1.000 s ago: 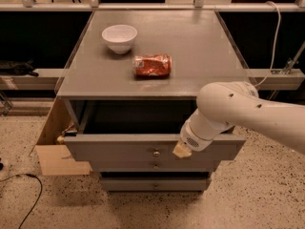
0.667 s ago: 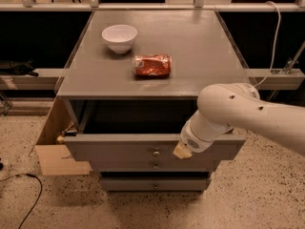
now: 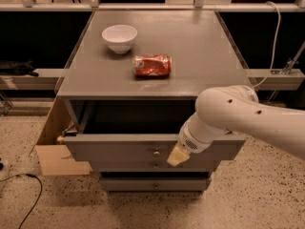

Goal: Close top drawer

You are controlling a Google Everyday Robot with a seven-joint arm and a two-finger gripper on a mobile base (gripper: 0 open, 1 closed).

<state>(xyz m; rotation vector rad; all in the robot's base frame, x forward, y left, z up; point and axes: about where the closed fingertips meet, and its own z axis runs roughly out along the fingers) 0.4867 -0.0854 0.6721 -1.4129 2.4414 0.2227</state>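
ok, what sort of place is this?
Probably a robotics lab mock-up, not a home: speckled floor with a loose cable, metal rails behind the grey cabinet, and cardboard beside it. The gripper sits at the front of the open top drawer.

The gripper (image 3: 175, 157) has opened wide, staying almost in place at the top drawer (image 3: 114, 149) front; the knob (image 3: 156, 152) now sits just to its left, slightly higher.

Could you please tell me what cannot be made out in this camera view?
- Top drawer interior: too dark, shadowed by the tabletop.
- Drawer front's right part: hidden behind the arm; the gripper sits at it, right of the knob.
- Arm's base: cut off at right edge.
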